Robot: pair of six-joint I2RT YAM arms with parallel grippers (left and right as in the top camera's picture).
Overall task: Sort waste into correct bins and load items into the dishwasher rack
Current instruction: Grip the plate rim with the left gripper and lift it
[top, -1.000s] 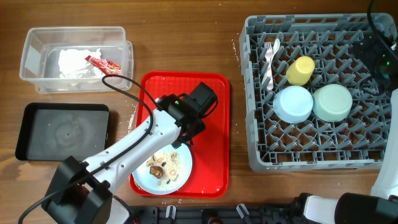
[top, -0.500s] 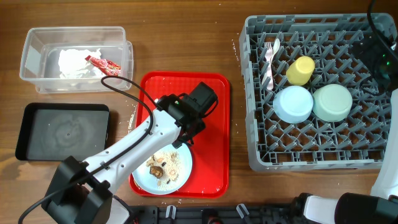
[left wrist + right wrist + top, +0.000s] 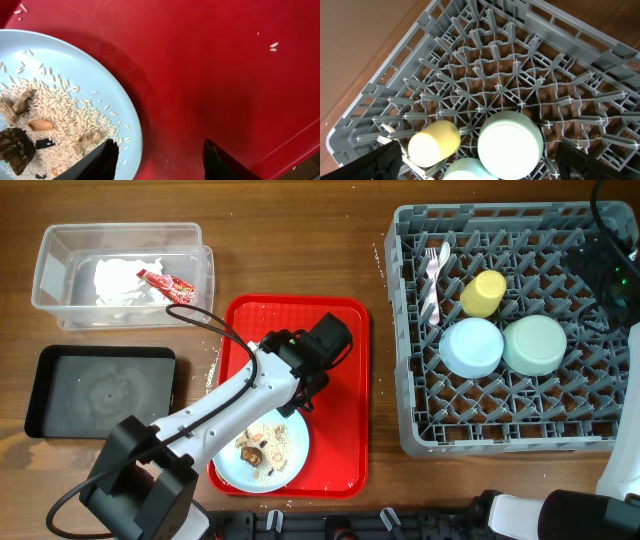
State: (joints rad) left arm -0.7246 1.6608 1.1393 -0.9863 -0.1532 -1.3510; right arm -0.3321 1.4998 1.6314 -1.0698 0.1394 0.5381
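Note:
The large light blue plate with white rice and brown scraps sits at the front of the red tray. My left gripper is open and low over the plate's right rim; one finger is above the rice, the other above bare tray. In the grey rack lie the yellow cup, the light blue bowl, the pale green bowl and the white fork and spoon. My right gripper is open and empty above the bowls.
The clear tub at the back left holds white napkins and the red-and-white wrapper. The black tray lies in front of it. The red tray has loose rice grains.
The left arm's lower links have shifted slightly to the right. Its gripper stays open at the plate's rim. The right arm has not moved.

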